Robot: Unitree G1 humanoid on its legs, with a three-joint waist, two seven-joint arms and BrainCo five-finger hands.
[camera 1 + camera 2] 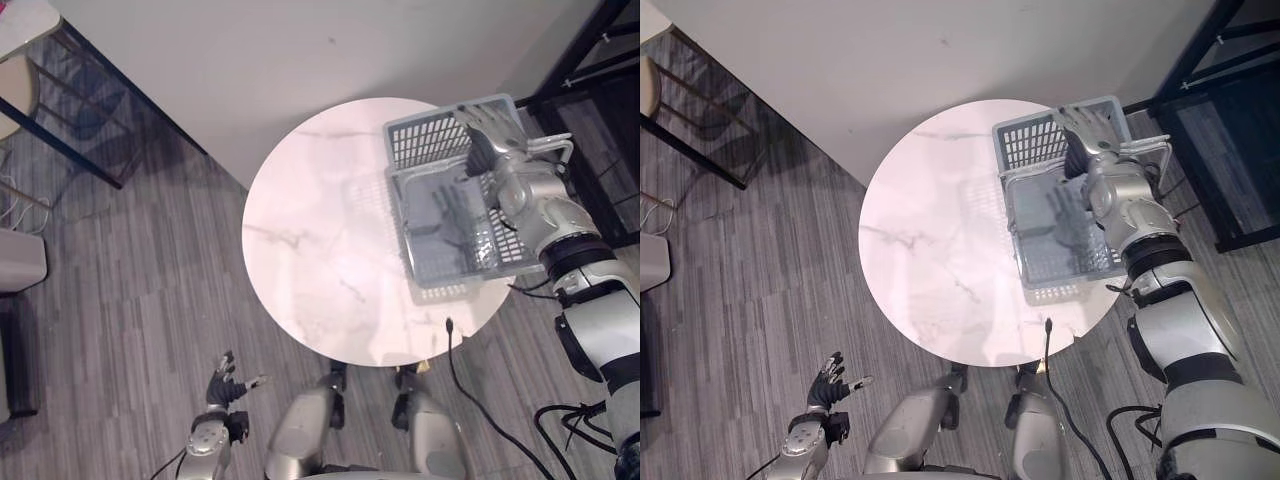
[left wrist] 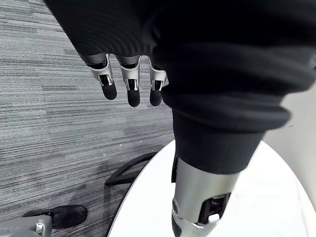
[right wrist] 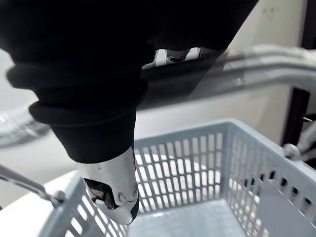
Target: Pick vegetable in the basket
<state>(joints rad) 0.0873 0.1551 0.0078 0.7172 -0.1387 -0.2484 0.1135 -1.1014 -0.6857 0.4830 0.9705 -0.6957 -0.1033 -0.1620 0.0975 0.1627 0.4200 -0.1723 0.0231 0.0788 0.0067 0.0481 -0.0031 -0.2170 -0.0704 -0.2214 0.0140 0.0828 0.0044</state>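
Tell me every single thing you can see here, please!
Table: one, round, white marble, middle of the scene.
Basket: one, grey plastic mesh, on the table's right side.
Floor: grey planks, all around the table.
Wall: one, white, behind the table.
Black frame: one, black, beyond the table on the right.
Dark-legged furniture: one piece, far left.
Right hand: one, silver, open, over the basket's far end.
Left hand: one, silver with a dark cover, open, high above the floor, left of the table.
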